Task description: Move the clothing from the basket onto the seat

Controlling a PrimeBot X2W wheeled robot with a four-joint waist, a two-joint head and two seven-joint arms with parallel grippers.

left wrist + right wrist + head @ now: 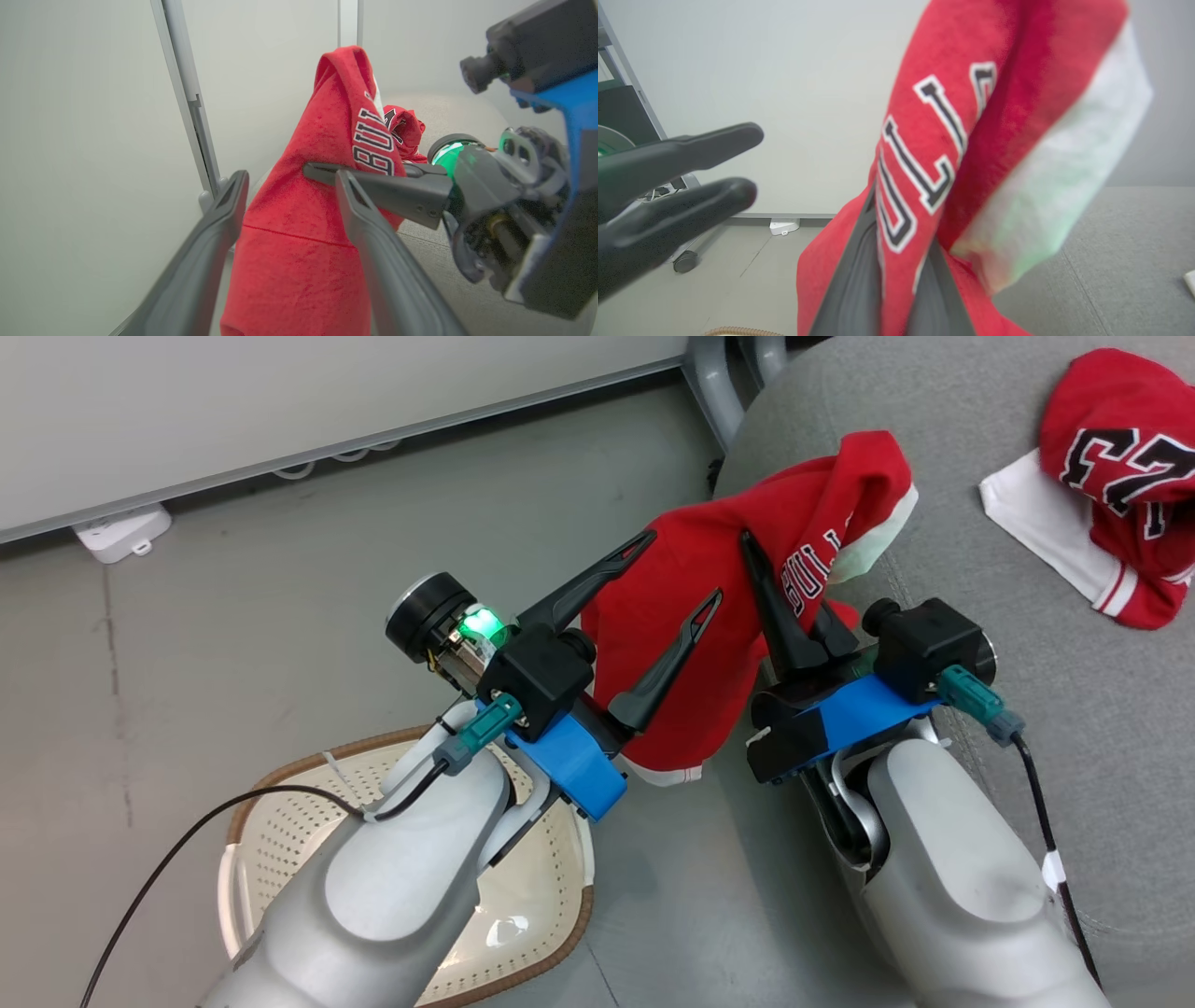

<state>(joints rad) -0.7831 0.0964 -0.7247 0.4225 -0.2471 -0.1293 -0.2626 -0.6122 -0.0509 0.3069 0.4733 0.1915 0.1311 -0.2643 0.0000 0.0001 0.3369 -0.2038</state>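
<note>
Fingers of the right gripper are pressing together on the red jersey with small "BULLS" print, with almost no gap between them. The cloth is hanging down from this pinch at the left edge of the large grey fabric seat, its lower part over the floor. The left gripper is standing wide open close beside the hanging cloth and is holding nothing; the right wrist view is showing a gap between its tips and the cloth. Another red jersey with big black numerals is lying on the seat. The cream perforated plastic basket with brown rim is sitting on the floor under the left arm.
</note>
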